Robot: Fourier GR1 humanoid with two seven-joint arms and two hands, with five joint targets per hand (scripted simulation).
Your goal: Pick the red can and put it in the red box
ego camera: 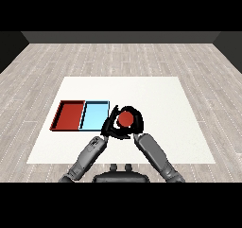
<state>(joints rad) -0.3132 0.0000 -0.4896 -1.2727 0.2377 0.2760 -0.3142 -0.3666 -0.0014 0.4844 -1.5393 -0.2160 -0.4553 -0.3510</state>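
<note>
The red can (125,119) is held up in my right hand above the white table (160,94), just right of the light blue tray (94,114). My right hand (137,122) is curled round the can from the right and the far side, so only the can's red top shows. My left hand (108,124) sits close against the can's left side, with its fingers stretched up along the blue tray's right edge. The red tray (71,116) lies left of the blue one and holds nothing.
The two trays lie side by side at the table's left-middle. Bare white table surface extends to the right and far side of the hands. Grey plank floor surrounds the table.
</note>
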